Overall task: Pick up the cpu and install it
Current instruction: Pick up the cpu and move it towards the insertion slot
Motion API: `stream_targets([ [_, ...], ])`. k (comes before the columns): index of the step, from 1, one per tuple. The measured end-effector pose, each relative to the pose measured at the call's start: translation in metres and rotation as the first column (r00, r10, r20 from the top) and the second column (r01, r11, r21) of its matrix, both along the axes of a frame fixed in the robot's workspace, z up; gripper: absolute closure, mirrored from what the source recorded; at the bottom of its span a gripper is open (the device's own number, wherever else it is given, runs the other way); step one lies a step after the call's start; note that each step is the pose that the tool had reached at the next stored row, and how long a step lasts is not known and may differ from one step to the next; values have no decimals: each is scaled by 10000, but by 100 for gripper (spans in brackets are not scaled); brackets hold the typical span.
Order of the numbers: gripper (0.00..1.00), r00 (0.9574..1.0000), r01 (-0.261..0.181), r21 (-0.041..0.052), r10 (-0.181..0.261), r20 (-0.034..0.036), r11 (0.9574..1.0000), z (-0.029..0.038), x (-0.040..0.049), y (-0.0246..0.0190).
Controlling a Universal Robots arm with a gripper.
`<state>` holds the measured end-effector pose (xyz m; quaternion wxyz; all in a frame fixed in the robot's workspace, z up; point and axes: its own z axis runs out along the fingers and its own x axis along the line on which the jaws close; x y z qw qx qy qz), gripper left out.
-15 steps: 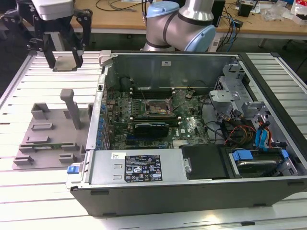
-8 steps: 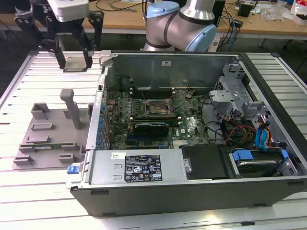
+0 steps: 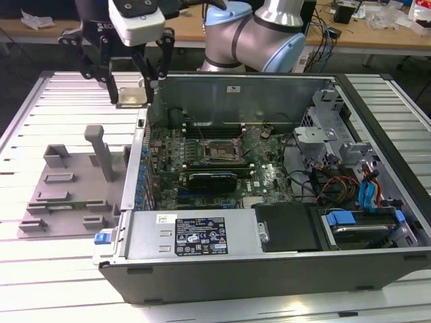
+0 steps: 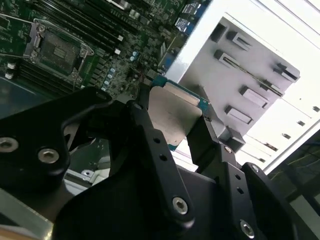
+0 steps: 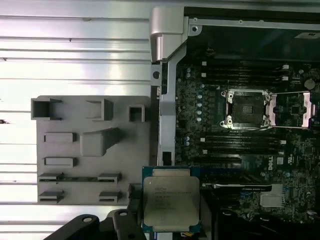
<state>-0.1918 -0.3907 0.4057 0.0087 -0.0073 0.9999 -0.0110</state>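
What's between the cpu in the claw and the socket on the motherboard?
In the first wrist view, rows of black memory slots lie between the cpu and the socket.

Bright glare washes the slatted table, while the computer case sits dimmer.
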Motion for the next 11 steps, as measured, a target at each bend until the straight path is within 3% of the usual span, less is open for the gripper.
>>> stream_targets([
  [11, 45, 10000, 0, -10, 0, -9, 10000, -101, 263, 19],
])
